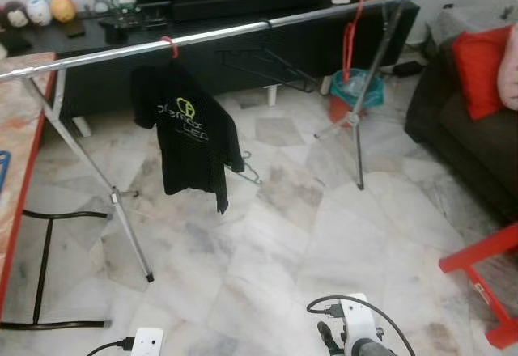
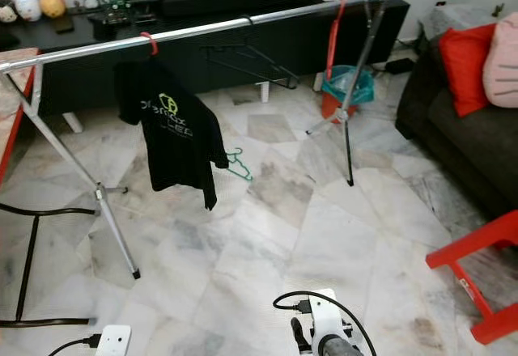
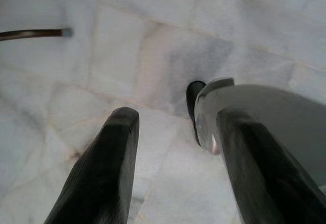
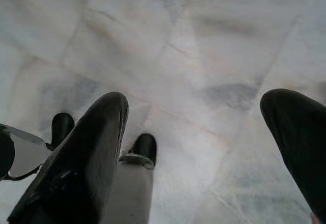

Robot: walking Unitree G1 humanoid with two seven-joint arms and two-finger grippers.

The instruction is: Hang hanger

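Left gripper (image 3: 175, 168) hanging low over the marble floor (image 1: 324, 235), fingers spread apart with nothing between them, a silver leg and black foot of the robot (image 3: 195, 98) just beyond. Right gripper (image 4: 204, 152) likewise pointed down at the floor, fingers wide apart and empty, black feet visible below it. Both arms idle at the sides, wrists showing at the bottom edge of the head views. Farther out, standing across the room: a chrome clothes rail (image 1: 218, 34) on crossed tripod legs, running from the left side up toward the right. Hooked over the rail near its left part: a red hanger (image 1: 170, 46) carrying a black T-shirt (image 1: 188, 133) with a yellow-green logo, the shirt hanging free above the floor. Near the right end of the rail: a long thin red strap, dangling from the bar. Also on the rail, between the two: a dark wire hanger (image 2: 243, 55), hard to make out against the black TV cabinet (image 1: 243, 40) behind. Lying flat on the floor just beside and behind the shirt: a green hanger (image 2: 238, 164). Beyond the right tripod: a teal bin over a red base (image 1: 353, 91). At the right: a dark sofa (image 1: 469, 129) with a red cushion (image 1: 481, 61), and a red frame (image 1: 486, 279) nearer. At the left edge: a marble-patterned counter (image 1: 16, 137) with red trim.
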